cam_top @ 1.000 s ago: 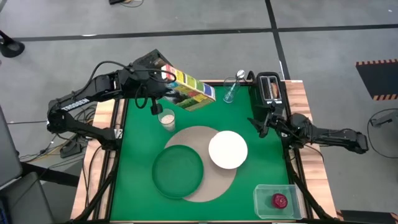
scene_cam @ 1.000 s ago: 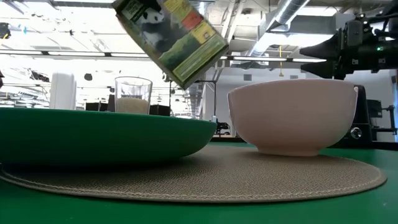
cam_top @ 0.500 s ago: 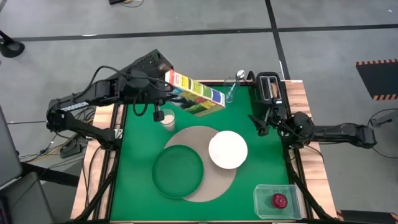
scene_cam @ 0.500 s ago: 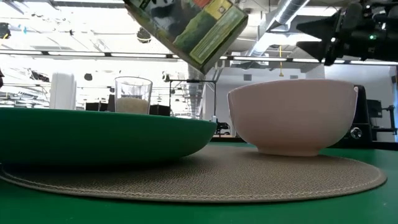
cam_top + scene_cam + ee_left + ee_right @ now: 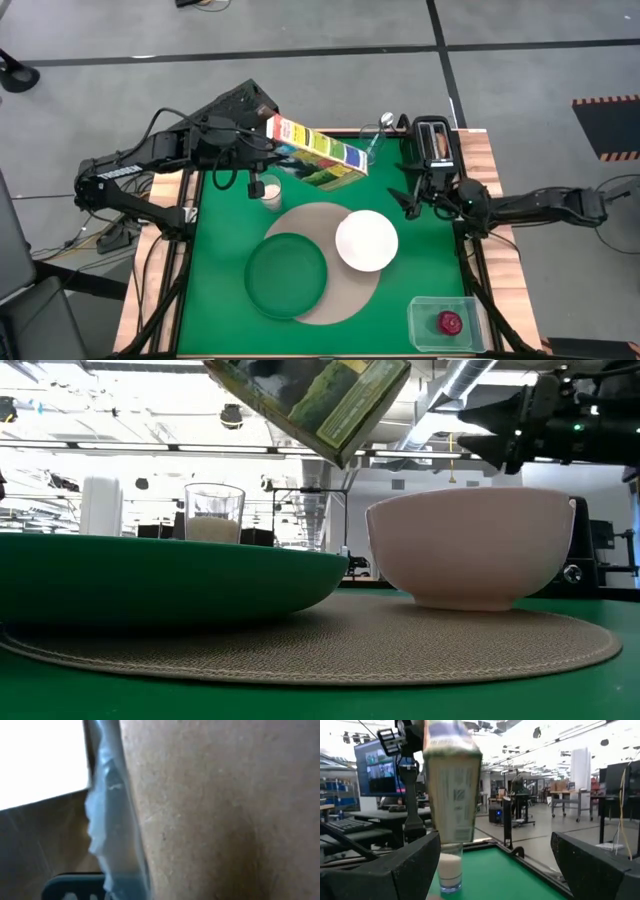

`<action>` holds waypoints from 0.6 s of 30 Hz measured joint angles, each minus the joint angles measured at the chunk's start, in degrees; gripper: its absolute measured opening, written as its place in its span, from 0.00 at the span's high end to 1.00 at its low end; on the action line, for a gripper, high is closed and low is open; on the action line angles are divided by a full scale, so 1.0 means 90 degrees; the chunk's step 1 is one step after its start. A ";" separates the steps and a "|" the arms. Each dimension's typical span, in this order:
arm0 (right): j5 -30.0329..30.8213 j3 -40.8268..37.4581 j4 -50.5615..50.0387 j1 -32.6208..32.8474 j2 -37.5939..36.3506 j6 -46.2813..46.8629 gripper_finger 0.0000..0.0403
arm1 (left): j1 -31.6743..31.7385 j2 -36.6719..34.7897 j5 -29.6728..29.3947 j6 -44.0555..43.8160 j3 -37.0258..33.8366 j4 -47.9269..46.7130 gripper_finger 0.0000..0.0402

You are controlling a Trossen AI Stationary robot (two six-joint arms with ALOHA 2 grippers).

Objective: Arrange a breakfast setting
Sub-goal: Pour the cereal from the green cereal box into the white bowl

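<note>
My left gripper [image 5: 258, 125] is shut on the green-yellow cereal box [image 5: 318, 155], which is held tilted in the air over the table's far left part, above the milk glass [image 5: 266, 189]. The box also shows in the low view [image 5: 315, 400]. The dark green plate [image 5: 287, 275] and the white bowl [image 5: 366, 240] rest on the round beige placemat [image 5: 318, 215]. My right gripper [image 5: 404, 200] is open and empty, in the air to the right of the bowl. The red apple [image 5: 449, 322] lies in a clear container. The bagel is in the toaster. My left gripper holds the cereal box by its raised end [image 5: 280, 128], coming from the table's left side. The wrist hides the fingers in the high view. The left wrist view shows only bare cardboard [image 5: 210, 805] and the plastic liner [image 5: 112, 820] up close. The box hangs clear, its lower end slanting down toward the bowl.
A toaster [image 5: 433, 140] stands at the far right corner, with a clear glass [image 5: 372, 148] beside it that appears to hold the metal spoon. The clear container [image 5: 425, 325] is at the near right corner. Bare green mat lies left of the plate.
My left gripper has carried the cereal box toward the table's right edge and a little up, so its lower end now hangs closer to the bowl. My right gripper has drifted a little toward the table's left, toward the bowl, staying open.
</note>
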 joint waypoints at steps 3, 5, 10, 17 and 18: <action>-0.0315 0.0144 0.0389 0.0000 0.0579 0.0063 0.01 | 0.0000 0.0000 0.0088 -0.0006 0.0000 0.0019 1.00; -0.0457 0.0231 0.0814 0.0000 0.0970 0.0067 0.01 | 0.0002 0.0000 0.0098 -0.0022 0.0000 0.0014 1.00; -0.0587 0.0529 0.1517 -0.0095 0.1940 -0.0025 0.01 | 0.0000 0.0000 0.0132 -0.0023 0.0000 0.0014 1.00; -0.1330 0.1140 0.2543 -0.0214 0.3365 0.0068 0.04 | -0.0049 0.0000 0.0192 -0.0020 0.0000 0.0014 1.00; -0.1370 0.1188 0.2794 -0.0214 0.3541 0.0070 0.05 | -0.0058 -0.0002 0.0192 -0.0020 0.0000 0.0014 1.00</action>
